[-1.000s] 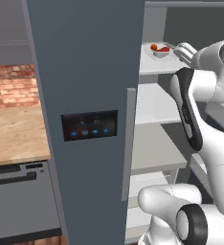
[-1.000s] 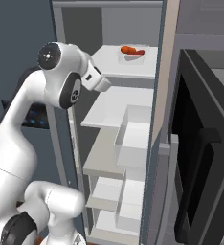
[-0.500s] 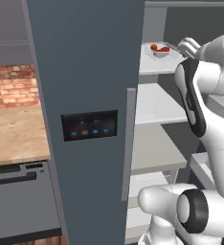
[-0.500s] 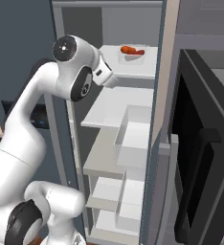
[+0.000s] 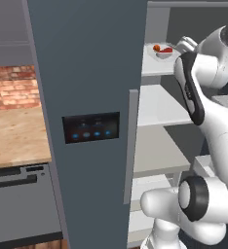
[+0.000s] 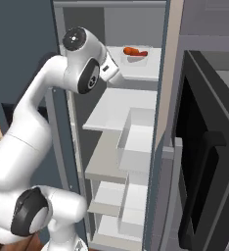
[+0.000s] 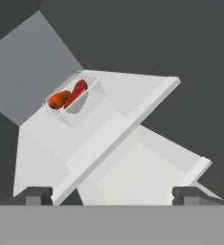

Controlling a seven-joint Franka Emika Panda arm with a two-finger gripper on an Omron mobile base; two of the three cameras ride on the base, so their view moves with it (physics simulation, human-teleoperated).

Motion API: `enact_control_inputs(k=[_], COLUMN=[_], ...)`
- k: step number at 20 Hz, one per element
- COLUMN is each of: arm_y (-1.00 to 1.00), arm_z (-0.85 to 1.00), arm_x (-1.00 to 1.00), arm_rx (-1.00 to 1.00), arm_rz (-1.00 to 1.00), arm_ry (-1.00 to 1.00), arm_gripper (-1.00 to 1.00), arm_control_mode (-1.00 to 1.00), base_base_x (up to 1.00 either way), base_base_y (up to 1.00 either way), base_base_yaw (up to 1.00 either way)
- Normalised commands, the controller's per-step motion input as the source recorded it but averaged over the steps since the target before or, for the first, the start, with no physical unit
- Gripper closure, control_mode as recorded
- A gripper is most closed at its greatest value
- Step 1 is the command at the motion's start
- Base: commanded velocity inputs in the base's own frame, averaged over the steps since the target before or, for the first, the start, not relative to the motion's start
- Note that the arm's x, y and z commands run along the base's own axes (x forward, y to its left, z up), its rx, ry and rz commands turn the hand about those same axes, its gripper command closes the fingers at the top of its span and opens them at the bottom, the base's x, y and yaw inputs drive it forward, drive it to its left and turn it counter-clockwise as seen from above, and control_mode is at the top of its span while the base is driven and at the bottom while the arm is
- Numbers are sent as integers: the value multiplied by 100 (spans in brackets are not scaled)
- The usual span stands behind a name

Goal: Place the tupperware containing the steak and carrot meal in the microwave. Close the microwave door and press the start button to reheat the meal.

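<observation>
The fridge (image 6: 111,127) stands open, its door (image 5: 89,121) swung aside. One microwave door (image 6: 204,157) hangs open at right. One tupperware (image 7: 74,98) sits on the top shelf (image 7: 109,134), long axis running side to side, holding one carrot piece and one steak piece. The gripper (image 7: 111,194) is spread wide, empty, well short of it.

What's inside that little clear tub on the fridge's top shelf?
The tupperware holds an orange carrot piece and a reddish steak piece. Whatever lies beneath them, on the container's floor, is hidden.
</observation>
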Motion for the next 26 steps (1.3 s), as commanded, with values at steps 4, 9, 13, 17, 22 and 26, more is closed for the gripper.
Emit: enact_control_inputs(k=[4,9,13,17,22,26], arm_y=[-1,-3,-7,-6,-3,-6], arm_z=[0,-1,-4,-11,-14,-10], arm_x=[41,39,38,36,34,28], arm_rx=[0,0,0,0,0,0], arm_rz=[2,3,4,4,3,3], arm_ry=[13,5,0,0,0,0], arm_gripper=[-100,-100,-100,-100,-100,-100], arm_control_mode=[-100,-100,-100,-100,-100,-100], base_base_x=[0,0,0,0,0,0], base_base_y=[0,0,0,0,0,0], base_base_yaw=[0,0,0,0,0,0])
